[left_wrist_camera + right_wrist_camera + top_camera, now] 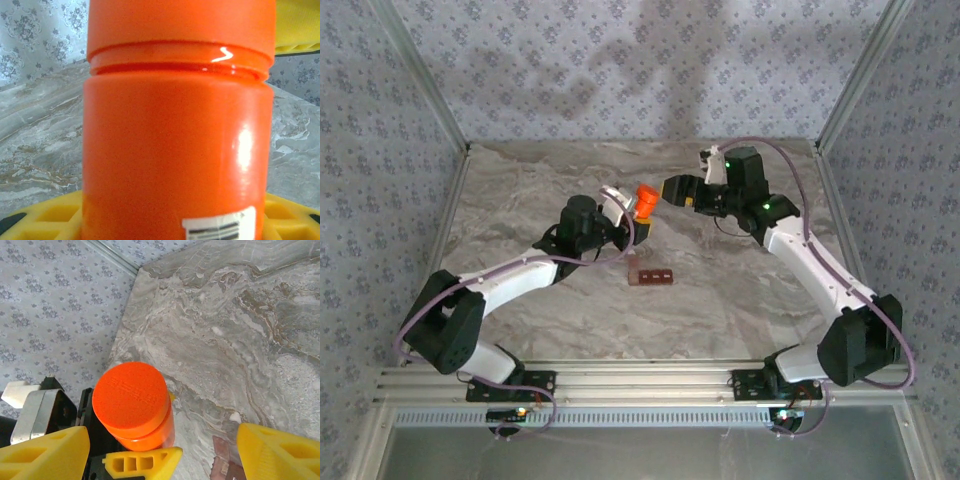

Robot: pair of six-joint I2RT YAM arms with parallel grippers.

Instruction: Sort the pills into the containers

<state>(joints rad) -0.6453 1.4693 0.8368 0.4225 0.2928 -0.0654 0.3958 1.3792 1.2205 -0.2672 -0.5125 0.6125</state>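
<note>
Left gripper (632, 218): clamped on the orange bottle (642, 200), centre of the overhead view, a bit above mid-frame. In the left wrist view the bottle body runs top to bottom with the yellow fingers (45, 217) along the lower edge on both sides of it and a label corner at the bottom. Cap (131, 400) is on.

Right gripper (675, 188): jaws wide, holding nothing. In the overhead view it sits just right of the bottle, pointed at the cap end. In the right wrist view its yellow fingers (45, 455) are in the two lower corners, and the cap faces the camera between them, nearer the left one, with a visible gap on each side. From the overhead view I can't tell whether a fingertip grazes the cap.

Containers (652, 276): the dark red-brown strip lies flat on the marble table (740, 290), lower centre, below the bottle and apart from both grippers. One end shows at the bottom edge of the right wrist view. Too small to read what's in the compartments.
</note>
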